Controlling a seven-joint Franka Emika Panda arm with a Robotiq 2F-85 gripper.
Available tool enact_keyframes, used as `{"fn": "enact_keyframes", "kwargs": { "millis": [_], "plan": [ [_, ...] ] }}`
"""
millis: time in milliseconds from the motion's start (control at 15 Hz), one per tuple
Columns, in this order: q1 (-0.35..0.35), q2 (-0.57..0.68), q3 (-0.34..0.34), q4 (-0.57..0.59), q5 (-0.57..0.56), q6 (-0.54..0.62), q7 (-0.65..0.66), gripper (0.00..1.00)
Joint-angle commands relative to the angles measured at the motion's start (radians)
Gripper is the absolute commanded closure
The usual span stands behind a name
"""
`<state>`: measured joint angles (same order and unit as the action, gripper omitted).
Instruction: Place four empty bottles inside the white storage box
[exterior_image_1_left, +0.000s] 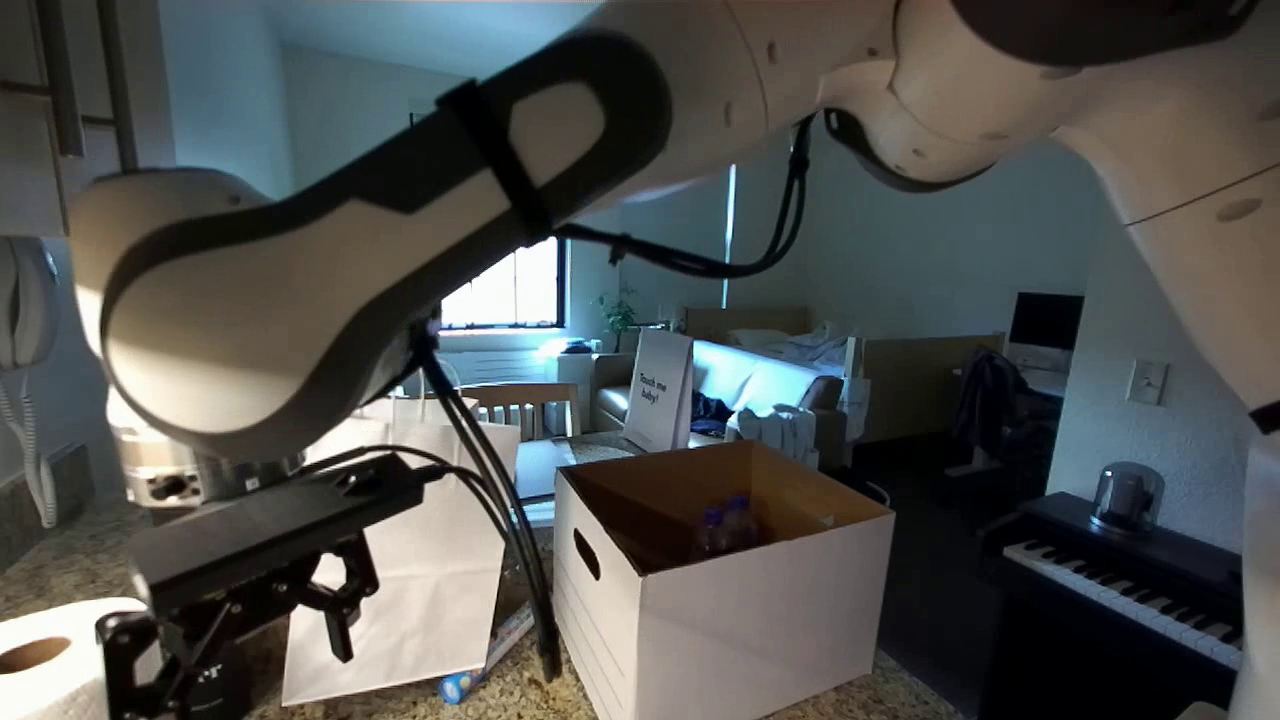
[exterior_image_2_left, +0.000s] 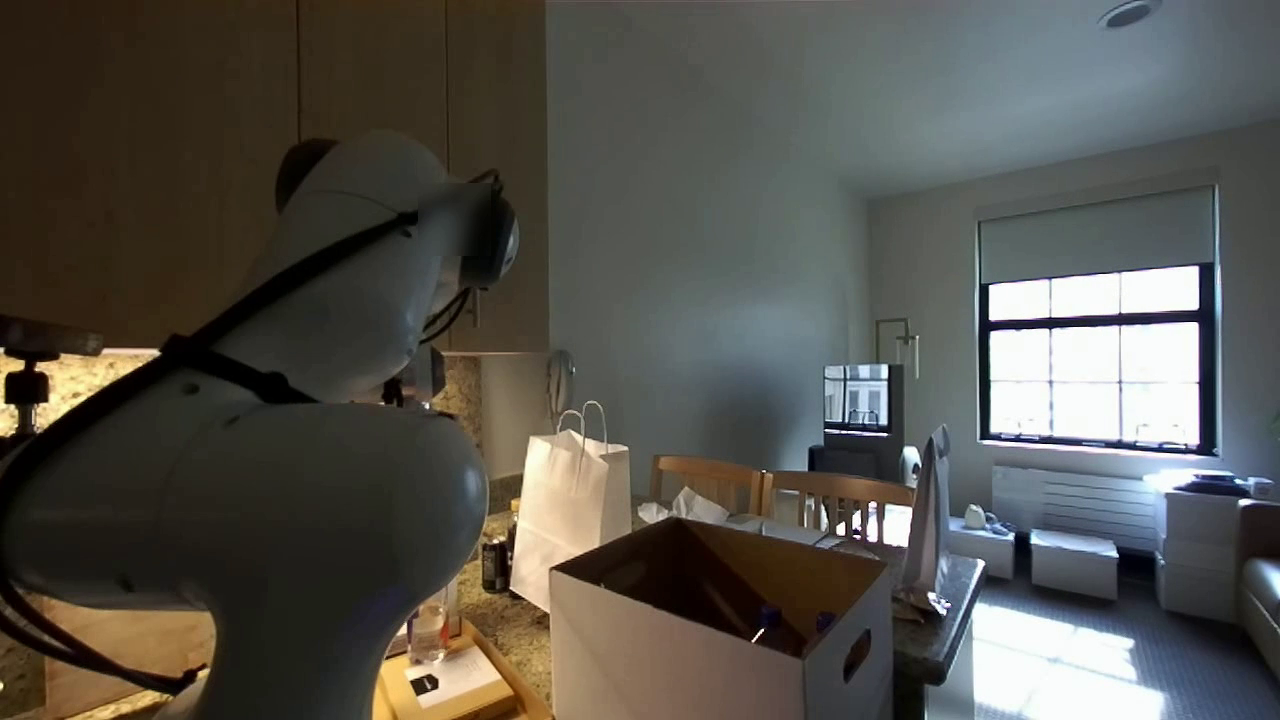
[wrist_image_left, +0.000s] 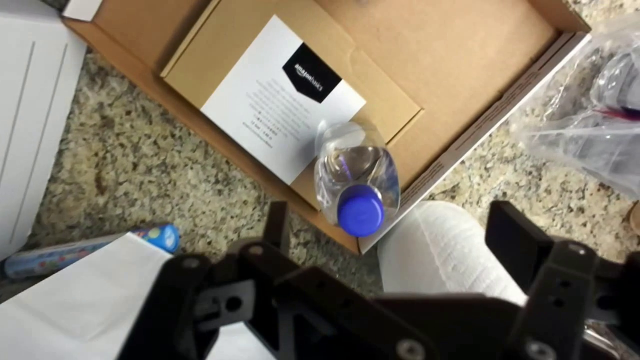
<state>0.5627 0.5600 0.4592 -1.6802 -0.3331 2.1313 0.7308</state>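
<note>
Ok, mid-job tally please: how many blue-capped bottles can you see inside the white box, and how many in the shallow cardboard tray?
Boxed bottles, inside the white box: 2
Unboxed bottle, in the cardboard tray: 1
Total in view: 3
The white box's walls may hide more.

Two bottles (exterior_image_1_left: 740, 527) in white storage box (exterior_image_1_left: 755, 635); claw (exterior_image_1_left: 238, 662) spread wide.

Arm (exterior_image_2_left: 330, 490): bent, reaching higher than the white storage box (exterior_image_1_left: 760, 630) in both exterior views
Forearm (exterior_image_1_left: 400, 255): slanting down, its low end off to the box's side
Wrist (exterior_image_1_left: 190, 465): beside the box, apart from it
Hand (wrist_image_left: 392, 231): pointing down, outside the box
Fingers (wrist_image_left: 517, 245): spread wide apart
</note>
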Motion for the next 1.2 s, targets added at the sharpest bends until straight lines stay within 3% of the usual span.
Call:
{"fn": "enact_keyframes", "kwargs": {
  "millis": [0, 400, 867, 1000, 1133],
  "plan": [
    [0.018, 0.061, -0.047, 0.059, 0.168, -0.005, -0.18, 0.0],
    [0.004, 0.09, -0.103, 0.064, 0.363, -0.021, -0.347, 0.0],
    [0.051, 0.117, -0.16, 0.065, 0.357, 0.003, -0.323, 0.0],
    [0.057, 0.127, -0.163, 0.068, 0.362, 0.008, -0.331, 0.26],
    [0.066, 0.13, -0.168, 0.064, 0.359, 0.022, -0.325, 0.4]
  ]
}}
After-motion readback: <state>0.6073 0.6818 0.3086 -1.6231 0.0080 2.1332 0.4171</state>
